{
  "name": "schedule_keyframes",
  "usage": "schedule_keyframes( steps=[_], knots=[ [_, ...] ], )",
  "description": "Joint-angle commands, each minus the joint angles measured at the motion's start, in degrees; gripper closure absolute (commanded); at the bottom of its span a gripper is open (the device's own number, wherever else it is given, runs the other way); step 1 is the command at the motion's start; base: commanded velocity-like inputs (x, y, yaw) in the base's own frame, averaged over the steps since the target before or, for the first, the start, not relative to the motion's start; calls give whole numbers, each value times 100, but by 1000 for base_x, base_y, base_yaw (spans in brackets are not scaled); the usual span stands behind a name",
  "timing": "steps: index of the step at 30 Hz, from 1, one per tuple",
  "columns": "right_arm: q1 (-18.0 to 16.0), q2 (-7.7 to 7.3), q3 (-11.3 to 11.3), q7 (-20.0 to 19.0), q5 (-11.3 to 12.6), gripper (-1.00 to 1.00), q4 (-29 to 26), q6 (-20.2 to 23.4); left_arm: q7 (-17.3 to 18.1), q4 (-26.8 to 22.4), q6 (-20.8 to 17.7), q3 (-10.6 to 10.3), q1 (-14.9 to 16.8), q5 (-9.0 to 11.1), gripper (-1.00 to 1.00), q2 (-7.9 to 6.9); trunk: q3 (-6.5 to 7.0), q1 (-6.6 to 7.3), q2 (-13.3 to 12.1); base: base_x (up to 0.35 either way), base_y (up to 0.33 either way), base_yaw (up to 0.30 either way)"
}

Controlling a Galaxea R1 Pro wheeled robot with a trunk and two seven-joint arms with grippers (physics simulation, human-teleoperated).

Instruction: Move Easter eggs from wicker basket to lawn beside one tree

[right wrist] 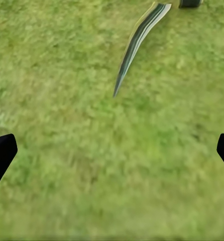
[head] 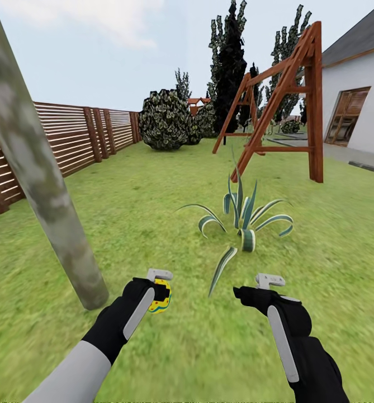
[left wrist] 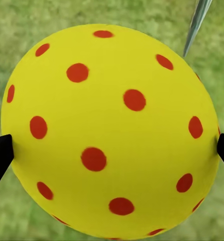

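Easter egg [head: 160, 300], held in the left tool [head: 159, 295] above the lawn [head: 153, 212], just beside the base of the tree [head: 38, 173] on the side toward the striped plant [head: 244, 221]. In the left wrist view the egg [left wrist: 109, 130] presents one rounded end to the camera, so its long axis runs roughly along the tool's fingers; the exact tilt cannot be told. Its shell is bright yellow with scattered red dots, and in the head view a blue-green zigzag band shows on its flank. The left tool is closed on the egg, one black fingertip [left wrist: 0, 155] touching each side of it. The left arm reaches forward and slightly inward, its grey forearm rising from the lower edge of the head view into a black wrist with a grey strip. The right tool [head: 254, 288] hovers over bare grass on the far side of the egg from the tree, near the plant's lowest leaf [right wrist: 137, 42]; its fingers stand wide apart with nothing between them. The tree trunk is pale, mottled and leaning, and a brown slatted fence [head: 80, 137] runs behind it.
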State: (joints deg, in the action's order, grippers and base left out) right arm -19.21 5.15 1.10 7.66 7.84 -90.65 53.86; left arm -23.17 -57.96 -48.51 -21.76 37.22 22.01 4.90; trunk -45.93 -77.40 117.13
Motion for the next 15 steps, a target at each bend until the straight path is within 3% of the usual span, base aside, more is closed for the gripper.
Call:
schedule_keyframes(
  steps=[1, 15],
  knots=[
    [-4, 4, 5, 51, 63, -100, -5, 20, -55, -14, -11, -11, 5, 58, 100, -2, -24, -22, 44, 0, 0, 0],
    [9, 2, -26, 51, 63, -100, -5, -11, -56, 30, 312, -26, 5, 51, 100, -5, -276, -329, 606, 0, 0, 0]
  ],
)
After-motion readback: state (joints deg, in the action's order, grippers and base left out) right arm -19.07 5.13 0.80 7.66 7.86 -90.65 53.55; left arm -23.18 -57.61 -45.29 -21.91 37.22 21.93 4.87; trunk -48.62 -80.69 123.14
